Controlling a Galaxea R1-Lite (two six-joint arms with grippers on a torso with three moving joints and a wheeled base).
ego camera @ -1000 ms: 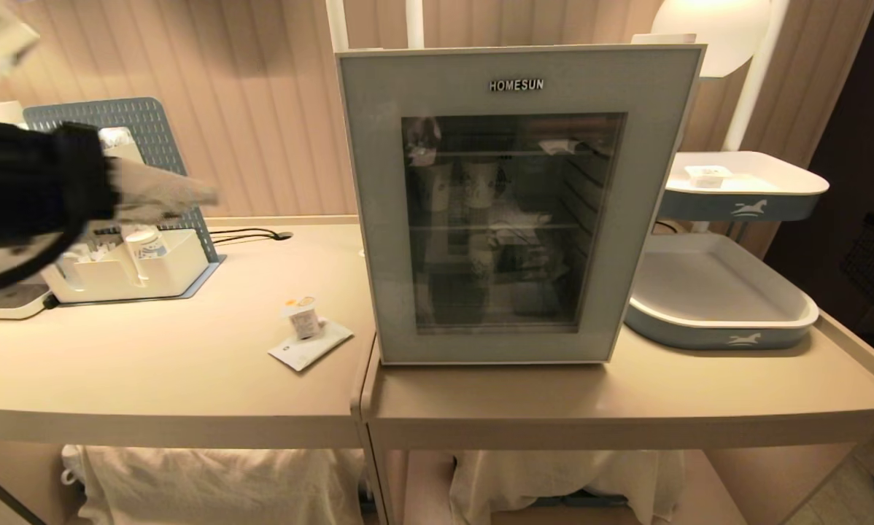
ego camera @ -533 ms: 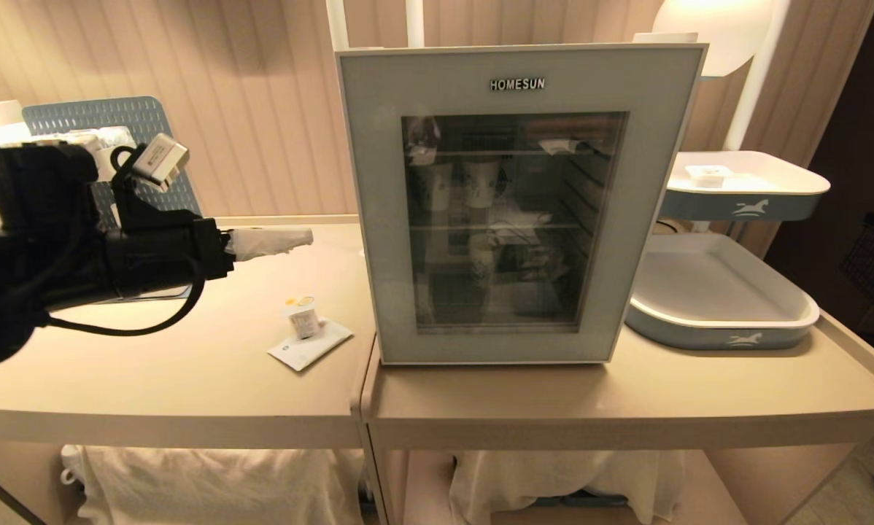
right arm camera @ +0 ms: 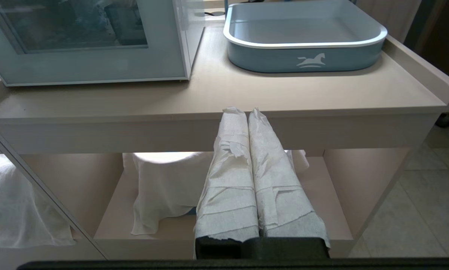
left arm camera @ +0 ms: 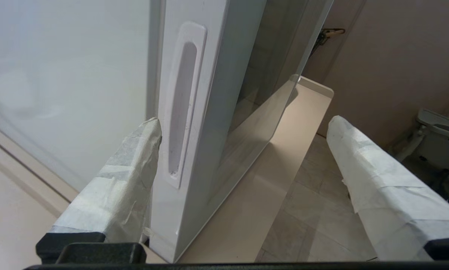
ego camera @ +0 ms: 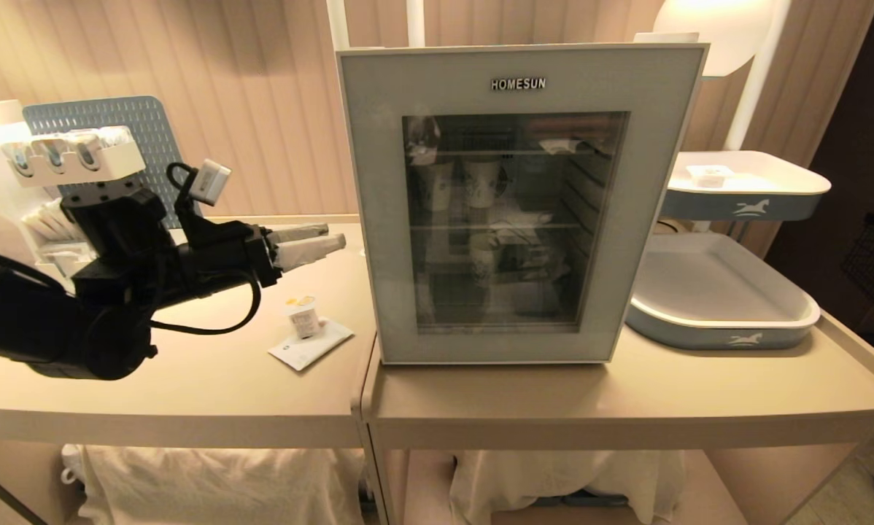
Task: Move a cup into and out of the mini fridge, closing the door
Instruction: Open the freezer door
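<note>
The mini fridge point(ego camera: 517, 350) stands on the table with its door point(ego camera: 379, 182) shut; paper cups show behind the glass. The cup point(ego camera: 303, 318), a tiny white tub with orange marks on its lid, rests on a flat white sachet point(ego camera: 320, 345) left of the fridge. My left gripper point(ego camera: 333, 238) reaches level toward the fridge's left side, open, above and behind the cup. In the left wrist view the left gripper point(left arm camera: 244, 123) straddles the door's edge. One finger point(left arm camera: 127, 180) sits beside the recessed handle point(left arm camera: 181, 105); nothing is gripped. My right gripper point(right arm camera: 247, 112) hangs shut below the table's front edge.
A blue-and-white tray point(ego camera: 721, 337) sits right of the fridge, with a second tray point(ego camera: 743, 200) on a stand above it. An organiser point(ego camera: 72, 157) and a pegboard point(ego camera: 138, 120) stand at the back left. White cloths point(ego camera: 211, 481) lie on the shelf under the table.
My left arm has swung in from the left edge, down and rightward to the fridge's left side. Its fingers have spread apart. The cup and the door have not moved.
</note>
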